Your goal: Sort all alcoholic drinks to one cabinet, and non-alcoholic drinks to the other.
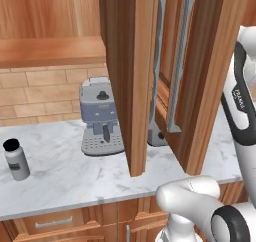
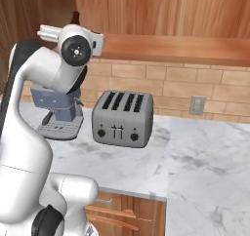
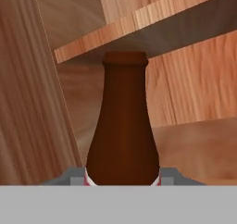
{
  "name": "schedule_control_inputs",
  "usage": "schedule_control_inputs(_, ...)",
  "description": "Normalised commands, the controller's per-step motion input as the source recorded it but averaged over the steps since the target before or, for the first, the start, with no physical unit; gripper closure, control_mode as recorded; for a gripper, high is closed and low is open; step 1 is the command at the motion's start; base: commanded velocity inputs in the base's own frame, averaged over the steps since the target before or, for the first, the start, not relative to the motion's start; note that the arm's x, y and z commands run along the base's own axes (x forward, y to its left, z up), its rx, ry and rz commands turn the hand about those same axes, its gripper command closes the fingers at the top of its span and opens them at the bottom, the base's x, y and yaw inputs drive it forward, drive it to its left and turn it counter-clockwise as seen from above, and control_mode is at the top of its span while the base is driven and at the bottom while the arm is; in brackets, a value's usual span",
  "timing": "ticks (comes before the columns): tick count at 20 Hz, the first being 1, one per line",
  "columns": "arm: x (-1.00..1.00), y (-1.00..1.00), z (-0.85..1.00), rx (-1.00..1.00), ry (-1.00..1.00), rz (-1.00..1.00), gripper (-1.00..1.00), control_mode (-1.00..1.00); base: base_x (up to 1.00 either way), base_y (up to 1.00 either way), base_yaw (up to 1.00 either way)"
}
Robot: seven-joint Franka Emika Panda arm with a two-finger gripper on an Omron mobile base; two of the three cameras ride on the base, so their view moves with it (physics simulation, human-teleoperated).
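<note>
A dark brown beer bottle [image 3: 122, 126], the alcoholic drink, stands upright in the middle of the hand view, with a strip of red label at its base. My gripper [image 3: 121, 177] is shut on it, one grey fingertip [image 3: 74, 175] on each side of its lower body. Bottle and gripper are inside a wooden cabinet, under a shelf [image 3: 152, 21] and beside the side wall [image 3: 28, 102]. In the right base view the bottle's dark top [image 2: 74, 17] pokes up above the hand. The cabinet's open doors [image 1: 129, 76] hang over the counter in the left base view.
A short grey bottle with a black cap [image 1: 15, 159] stands at the counter's left. A coffee machine [image 1: 100, 117] sits against the brick wall, and a grey toaster [image 2: 122, 118] to its right. The marble counter [image 2: 205, 167] runs on to the right.
</note>
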Motion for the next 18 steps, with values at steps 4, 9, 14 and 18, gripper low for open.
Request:
schedule_control_inputs(4,0.36,0.12,0.06,-0.08,0.0,0.06,1.0,-1.0,0.0,0.0,0.0)
schedule_control_inputs(9,0.25,0.19,0.06,-0.12,0.0,0.04,1.0,-1.0,0.0,0.0,0.0)
schedule_control_inputs(14,0.47,0.24,0.01,-0.06,0.0,0.04,1.0,-1.0,0.0,0.0,0.0)
schedule_control_inputs(18,0.63,0.2,0.0,0.0,0.0,0.06,1.0,-1.0,0.0,0.0,0.0)
